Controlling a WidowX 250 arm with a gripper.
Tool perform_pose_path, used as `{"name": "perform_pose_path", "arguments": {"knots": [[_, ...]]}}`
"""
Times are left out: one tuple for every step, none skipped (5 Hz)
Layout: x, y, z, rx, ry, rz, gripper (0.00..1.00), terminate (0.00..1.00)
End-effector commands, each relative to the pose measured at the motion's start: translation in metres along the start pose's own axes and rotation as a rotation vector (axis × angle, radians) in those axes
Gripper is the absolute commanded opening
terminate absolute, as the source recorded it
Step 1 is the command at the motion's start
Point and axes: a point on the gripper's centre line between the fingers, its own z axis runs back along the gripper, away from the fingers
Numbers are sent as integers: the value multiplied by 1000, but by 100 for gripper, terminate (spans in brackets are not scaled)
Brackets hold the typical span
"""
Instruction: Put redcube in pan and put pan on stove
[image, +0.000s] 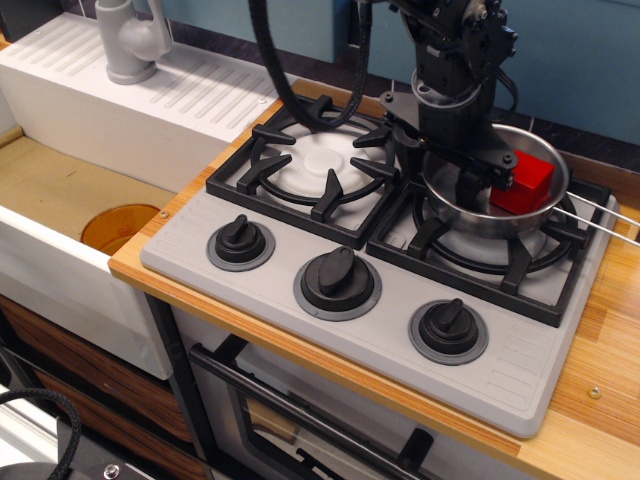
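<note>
In the one view I am looking down on the stove (300, 250). The pan (480, 215) is sitting on the right burner grate with the red cube (524, 184) inside it. My pincer (455, 165) is pinching the pan's near-left rim. I am judging the pan light, stiff and slippery, so the rim is the place to hold. The sink (60, 200) is lying well apart; the 3 knobs (338, 278) are not blocking anything.

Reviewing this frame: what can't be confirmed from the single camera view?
- Gripper: the arm's own body hides the fingertips, so open or shut is unclear.
- Red cube: its left side is hidden behind the gripper; contact cannot be judged.
- Pan: the wire handle runs off the right edge.
- Stove: the right burner disc is mostly covered by the pan.
</note>
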Motion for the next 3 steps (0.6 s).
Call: {"name": "perform_pose_path", "arguments": {"knots": [[-1, -7, 3, -11, 27, -22, 0, 0], [0, -10, 14, -3, 47, -15, 0, 0], [1, -13, 35, 20, 78, -3, 0, 0]]}}
